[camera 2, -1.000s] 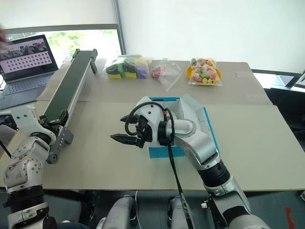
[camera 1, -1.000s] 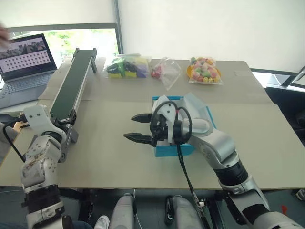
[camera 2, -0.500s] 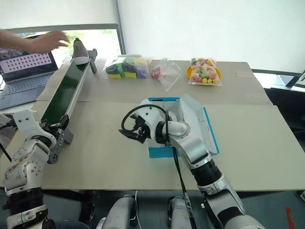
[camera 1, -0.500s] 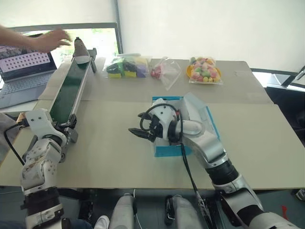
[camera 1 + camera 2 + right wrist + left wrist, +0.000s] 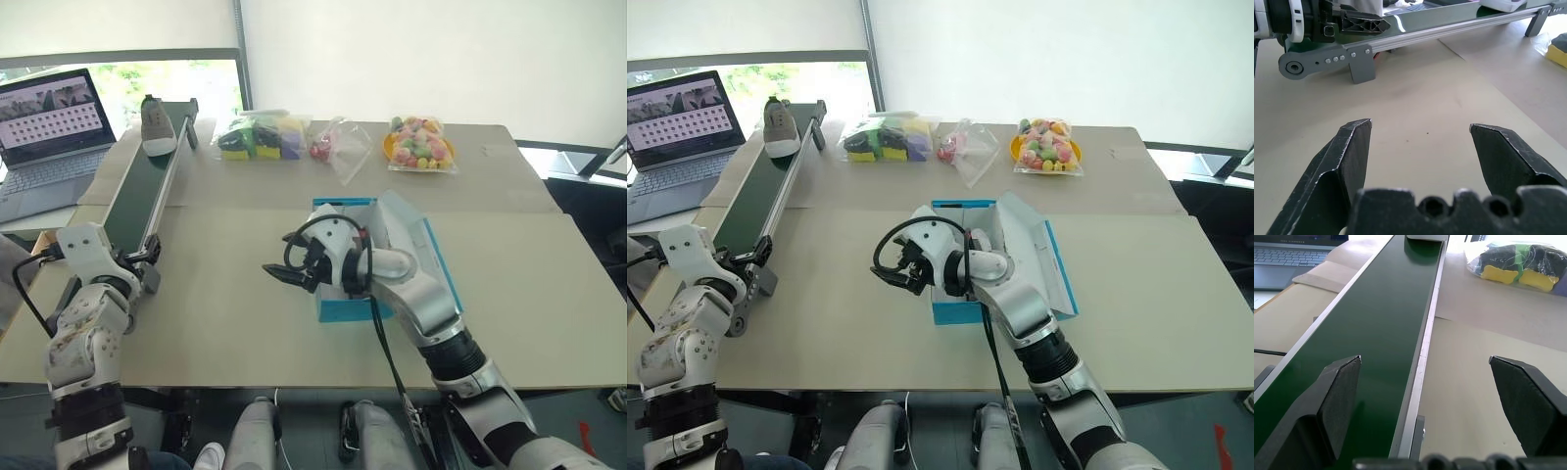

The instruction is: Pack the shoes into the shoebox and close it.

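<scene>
My right gripper [image 5: 277, 275] hovers over the bare table [image 5: 549, 284], just left of the shoebox [image 5: 345, 305], its two black fingers spread apart with nothing between them. The shoebox sits mid-table, turquoise, lid [image 5: 416, 245] swung open and leaning to the right; my right forearm crosses in front of it, so I cannot tell what lies inside. One shoe [image 5: 155, 125] — grey with a white sole — rests on the far end of the conveyor belt [image 5: 137, 191], well apart from both my grippers and far left of the box. My left gripper [image 5: 1440, 396] is held at the near end of that belt, jaws wide and empty, pointing along it toward the shoe.

The left wrist view looks straight up the green belt: one finger [image 5: 1337, 396] hangs over the belt, the other over the table beside its rail, and the shoe's white sole just peeks in at the far end. The right wrist view shows the conveyor's near end and its grey foot [image 5: 1361, 68] across open tabletop. The head views add a laptop [image 5: 54, 132] far left and clear bags of colourful items [image 5: 419, 144] along the far edge.
</scene>
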